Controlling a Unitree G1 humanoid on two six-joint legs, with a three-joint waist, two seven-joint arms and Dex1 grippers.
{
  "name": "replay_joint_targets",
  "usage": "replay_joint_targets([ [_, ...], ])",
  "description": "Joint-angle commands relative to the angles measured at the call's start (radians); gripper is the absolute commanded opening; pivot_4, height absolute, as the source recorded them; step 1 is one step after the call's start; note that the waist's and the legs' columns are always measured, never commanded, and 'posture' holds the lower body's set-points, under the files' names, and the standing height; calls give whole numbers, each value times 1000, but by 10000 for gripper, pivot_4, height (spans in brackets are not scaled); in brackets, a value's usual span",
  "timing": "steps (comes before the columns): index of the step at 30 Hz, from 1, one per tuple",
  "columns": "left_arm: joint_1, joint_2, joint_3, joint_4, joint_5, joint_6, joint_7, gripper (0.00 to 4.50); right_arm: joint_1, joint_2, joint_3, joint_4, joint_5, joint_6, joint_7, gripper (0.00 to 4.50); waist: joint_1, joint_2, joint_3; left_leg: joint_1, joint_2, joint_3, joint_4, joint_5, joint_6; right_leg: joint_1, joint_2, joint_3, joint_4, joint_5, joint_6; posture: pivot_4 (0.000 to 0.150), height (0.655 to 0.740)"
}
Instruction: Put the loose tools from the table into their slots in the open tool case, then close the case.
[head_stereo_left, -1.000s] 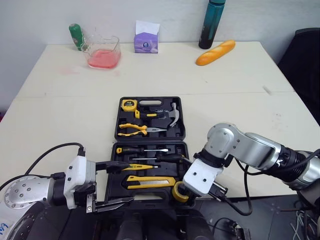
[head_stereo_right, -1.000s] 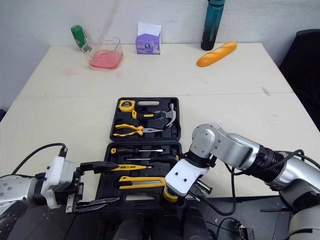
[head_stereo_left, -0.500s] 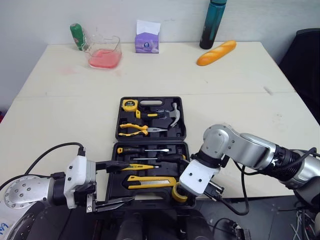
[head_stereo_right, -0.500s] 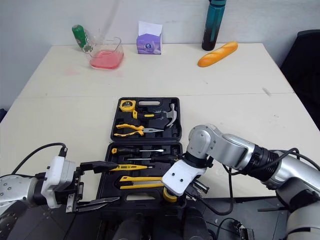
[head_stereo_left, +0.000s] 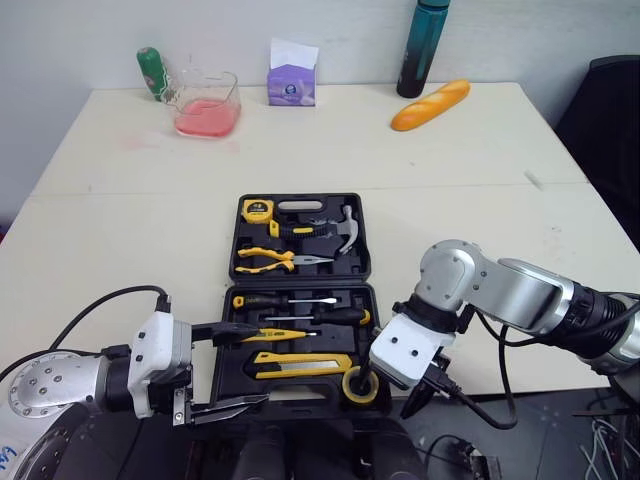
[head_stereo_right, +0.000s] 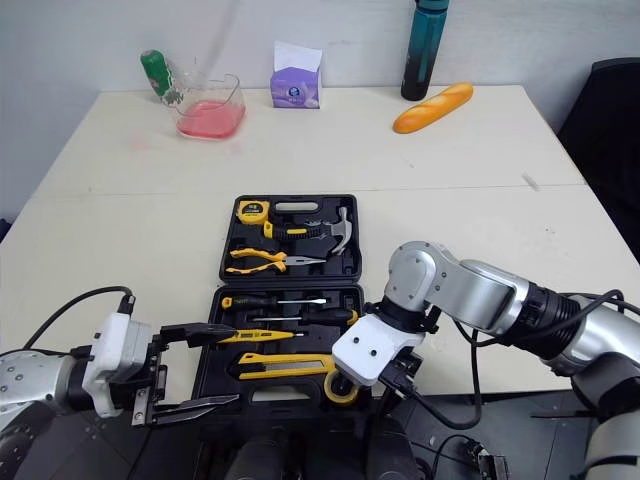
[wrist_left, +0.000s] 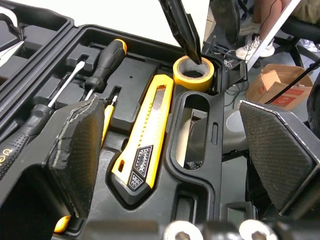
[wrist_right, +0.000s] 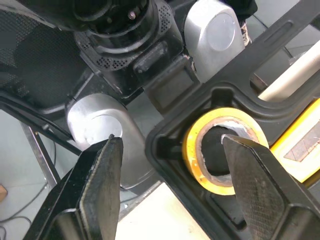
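The black tool case (head_stereo_left: 303, 283) lies open, a yellow tape roll (wrist_left: 192, 83) seated in its near-right corner

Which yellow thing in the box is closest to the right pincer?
The yellow roll of tape in the black tool case's near right corner: one finger of the right pincer pokes into its hole. The yellow utility knife lies farther.

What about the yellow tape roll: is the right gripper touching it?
Cannot tell. The left wrist view shows one finger of the right gripper inside the hole of the yellow tape roll, but neither contact nor a gap shows plainly.
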Motion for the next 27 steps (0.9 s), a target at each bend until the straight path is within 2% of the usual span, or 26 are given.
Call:
replay_joint_targets([
  [1, -9, 0, 25, -13, -15, -6, 6, 45000, 2, -40, -81, 12, 93, 31, 47, 32615, 0, 0, 0, 0, 0, 0, 0, 0, 0, 0, 0, 0, 0, 0, 0, 1500, 7400],
  [5, -9, 1, 33, -5, -11, -11, -1, 45000, 119, -38, -280, 66, 207, 55, 47, 32615, 2, -1, 0, 0, 0, 0, 0, 0, 0, 0, -1, -1, 0, 0, 0, 1500, 7400],
  [8, -11, 0, 32, 2, -7, -17, -7, 45000, 199, -41, -376, 87, 198, 49, 47, 32615, 2, -1, 0, 0, -1, 0, 0, 0, 1, 1, -1, -1, -1, 0, 0, 1500, 7400],
  [14, -53, -1, 28, 28, 13, -52, -17, 45000, 432, -13, -600, 59, 331, 43, 41, 32615, 7, -2, 0, 0, -1, -1, 0, 0, 1, 1, 0, -2, -1, 0, 0, 1500, 7400],
  [18, -63, 15, 23, 53, 10, -70, -63, 45000, 546, 24, -669, 11, 321, 75, -26, 22006, 3, -2, 0, 0, -1, 0, 0, 0, 2, 1, 2, -1, 0, 0, 0, 1500, 7400],
  [20, -67, 23, 21, 55, -1, -54, -74, 45000, 578, 50, -680, -5, 298, 76, -40, 10960, 1, -2, 0, 0, -1, 0, 0, 0, 1, 1, 2, -1, -1, 0, 0, 1500, 7400],
  [22, -83, 36, 9, 56, -16, -36, -89, 45000, 622, 96, -681, -20, 278, 68, -77, 2485, 3, -2, 0, 0, 0, 0, 0, 0, 1, 1, 4, -1, 0, 0, 0, 1500, 7400],
  [23, -89, 43, 3, 57, -14, -35, -98, 45000, 640, 116, -677, -24, 264, 65, -89, 565, 4, -3, 0, 0, 0, -1, -1, 0, 1, 1, 4, -1, -1, 0, 0, 1500, 7400],
  [27, -96, 51, -1, 64, -6, -37, -112, 45000, 679, 176, -669, -6, 162, 9, -104, 565, 4, -3, 0, 0, -1, 0, -1, 0, 1, 1, 3, -1, 0, 0, 0, 1500, 7400],
])
